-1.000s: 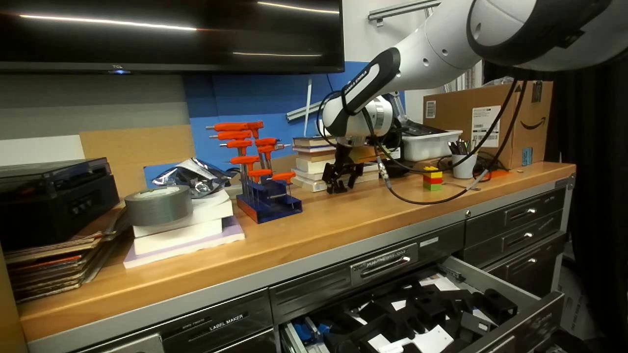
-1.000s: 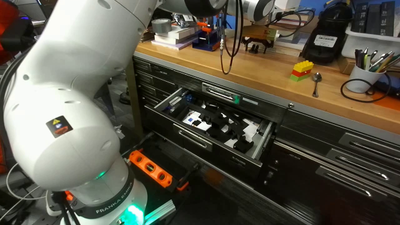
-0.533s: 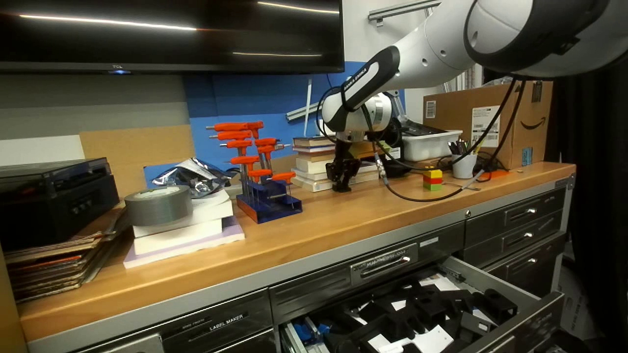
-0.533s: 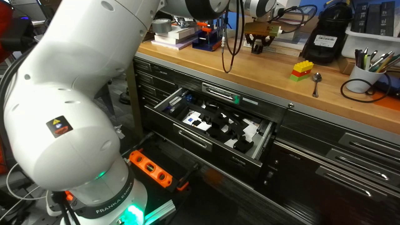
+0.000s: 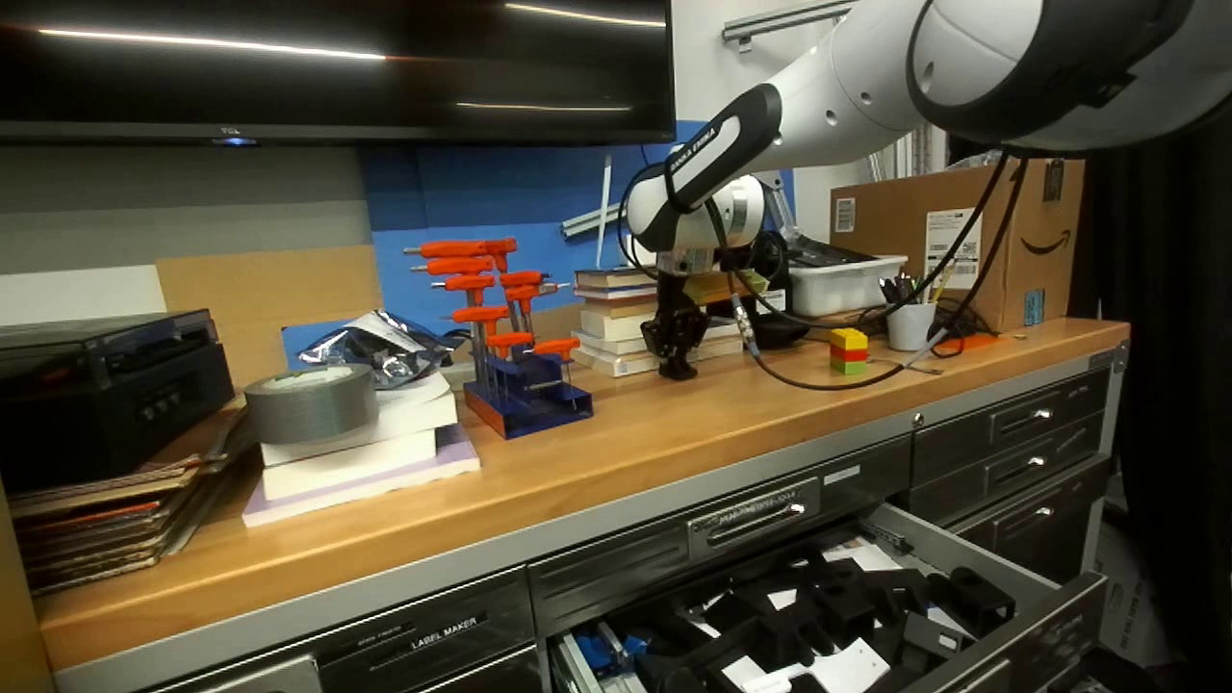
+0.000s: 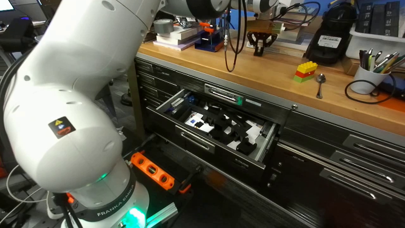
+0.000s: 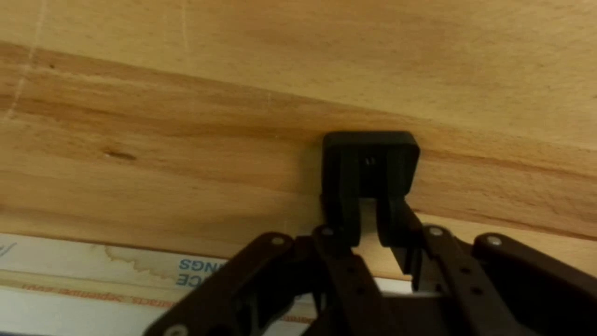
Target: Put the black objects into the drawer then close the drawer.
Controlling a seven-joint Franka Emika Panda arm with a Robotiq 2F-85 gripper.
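Observation:
A small black object [image 7: 371, 140] with a squared top is held over the wooden bench top, pinched by the fingers [image 7: 343, 205] of my gripper [image 7: 368, 200]. In both exterior views the gripper [image 5: 678, 337] points downward in front of the stacked books, its jaws drawn together on the black piece [image 6: 258, 52]. Whether that piece still touches the bench I cannot tell. Below the bench the drawer [image 6: 221, 155] stands pulled out. Several other black objects [image 6: 246, 146] lie inside it among white papers.
Behind the gripper is a stack of books [image 5: 611, 332]. Orange-handled hex keys in a blue stand [image 5: 529, 395] are beside it. A toy brick stack [image 6: 305, 71], a spoon [image 6: 320, 82] and a pen cup [image 6: 368, 79] sit along the bench. Cables hang from the arm.
The gripper's jaws have come together from wide apart and now grip the black object. Object and gripper have shifted slightly along the bench.

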